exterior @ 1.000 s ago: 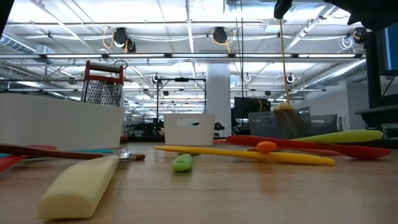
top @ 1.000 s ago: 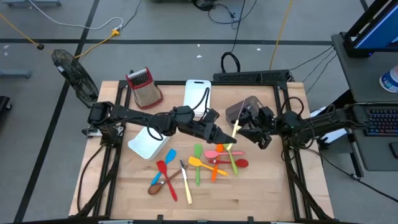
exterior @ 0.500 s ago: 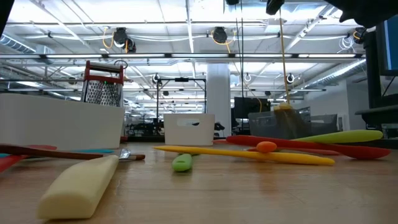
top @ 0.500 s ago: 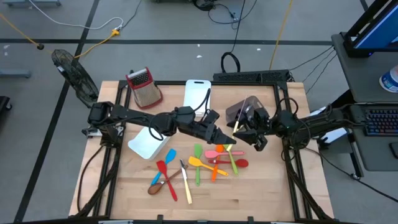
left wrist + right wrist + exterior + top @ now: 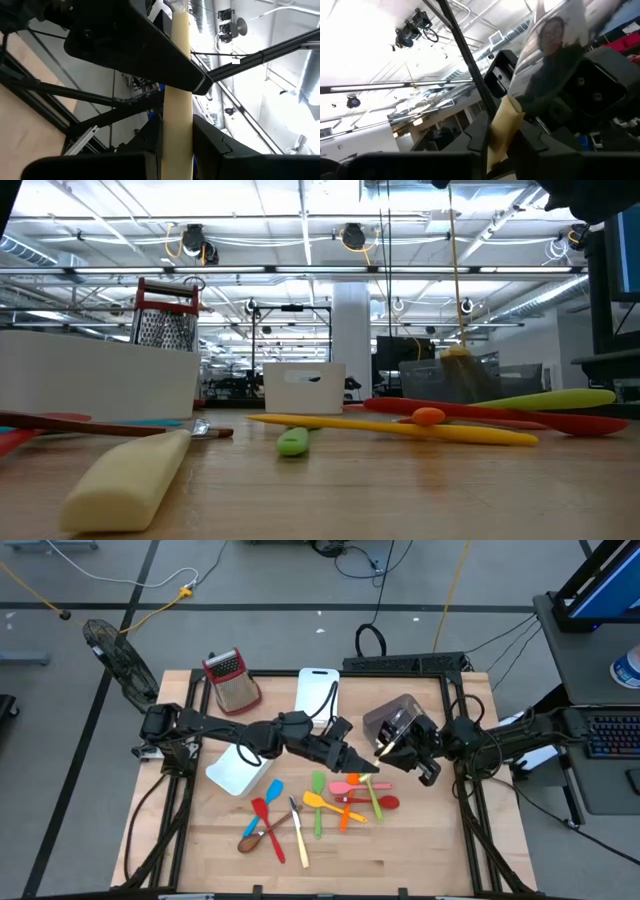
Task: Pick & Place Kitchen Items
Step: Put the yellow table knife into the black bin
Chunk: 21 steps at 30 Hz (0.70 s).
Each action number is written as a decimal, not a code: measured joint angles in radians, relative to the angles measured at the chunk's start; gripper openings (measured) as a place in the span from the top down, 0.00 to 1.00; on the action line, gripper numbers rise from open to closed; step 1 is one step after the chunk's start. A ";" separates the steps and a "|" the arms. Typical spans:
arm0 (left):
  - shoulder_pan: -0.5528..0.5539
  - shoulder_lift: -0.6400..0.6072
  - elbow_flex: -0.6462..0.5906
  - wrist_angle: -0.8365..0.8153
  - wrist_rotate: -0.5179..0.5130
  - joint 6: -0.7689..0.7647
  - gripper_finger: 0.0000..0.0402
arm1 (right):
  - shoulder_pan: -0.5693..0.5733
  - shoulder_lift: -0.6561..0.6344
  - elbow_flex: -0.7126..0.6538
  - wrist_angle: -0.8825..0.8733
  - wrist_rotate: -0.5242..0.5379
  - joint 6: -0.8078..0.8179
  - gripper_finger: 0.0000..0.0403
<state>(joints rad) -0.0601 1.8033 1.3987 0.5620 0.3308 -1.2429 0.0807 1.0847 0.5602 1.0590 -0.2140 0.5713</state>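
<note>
Lying loose on the pale wooden table [image 5: 420, 850], the small coloured toy utensils [image 5: 350, 795] form two clusters toward its middle: a green, orange, pink and red group just below the two grippers, and a red, blue, cream and brown group [image 5: 270, 825] nearer the front edge. Bare wood stays open along the front and at the right of the table. At the far edge stand a metal box grater with a red handle [image 5: 232, 680] and a white rectangular bin [image 5: 318, 695]; a second white bin [image 5: 238, 770] sits under the left arm, and a grey bin [image 5: 395, 720] behind the right gripper.

Both arms meet over the table's middle. The left gripper [image 5: 355, 762] is closed on a slender cream-yellow utensil handle [image 5: 177, 100], held clear of the table; in the left wrist view the dark fingers [image 5: 220, 145] press either side of it. The right gripper [image 5: 400, 747] has its jaws drawn in around the same cream-yellow handle, which runs between its fingers [image 5: 530, 135] in the right wrist view.

In the low view, a cream utensil handle [image 5: 130, 475] lies nearest the camera.
</note>
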 joint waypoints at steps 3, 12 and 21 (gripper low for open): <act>0.000 0.000 0.000 -0.003 -0.001 0.002 0.84 | 0.000 0.000 0.000 -0.004 -0.001 0.011 0.90; 0.006 0.003 -0.002 -0.030 -0.035 0.094 0.60 | -0.002 0.001 0.000 -0.051 0.009 0.038 0.91; 0.049 0.002 0.000 -0.231 -0.024 0.275 0.48 | -0.022 -0.065 -0.002 -0.229 0.083 0.068 0.91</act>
<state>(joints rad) -0.0113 1.8050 1.3987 0.3310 0.3073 -0.9679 0.0589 1.0198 0.5587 0.8297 -0.1309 0.6392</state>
